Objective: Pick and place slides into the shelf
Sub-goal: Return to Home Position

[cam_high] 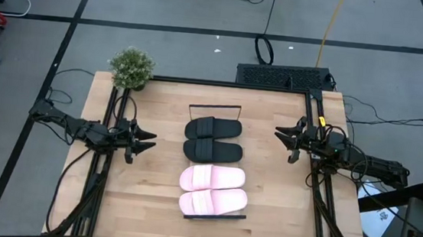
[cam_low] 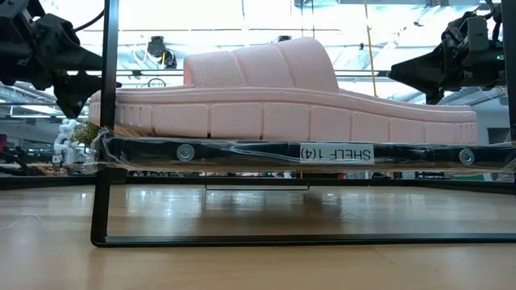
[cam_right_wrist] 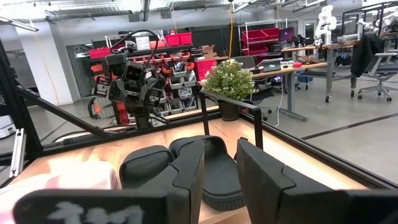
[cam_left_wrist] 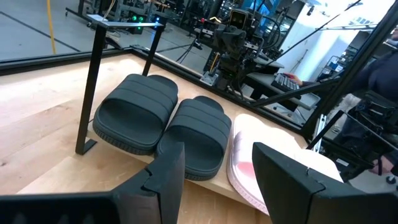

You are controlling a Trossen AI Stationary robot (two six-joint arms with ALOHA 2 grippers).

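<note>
Two black slides point(cam_high: 212, 139) and two pale pink slides point(cam_high: 213, 190) lie side by side in a row on the shelf point(cam_high: 215, 216), a low rack with dark end rails in the middle of the table. In the low view the nearest pink slide point(cam_low: 282, 93) rests sole-down on the shelf's panel point(cam_low: 242, 153). The left wrist view shows the black slides point(cam_left_wrist: 161, 121) and a pink slide point(cam_left_wrist: 249, 168). My left gripper point(cam_high: 148, 138) hangs open left of the shelf. My right gripper point(cam_high: 281, 132) hangs open right of it. Neither touches anything.
A small potted plant point(cam_high: 131, 68) stands at the table's far left corner. Dark frame rails point(cam_high: 108, 163) run along the table's left and right sides point(cam_high: 317, 189). Bare wooden tabletop point(cam_high: 158, 198) lies between each gripper and the shelf.
</note>
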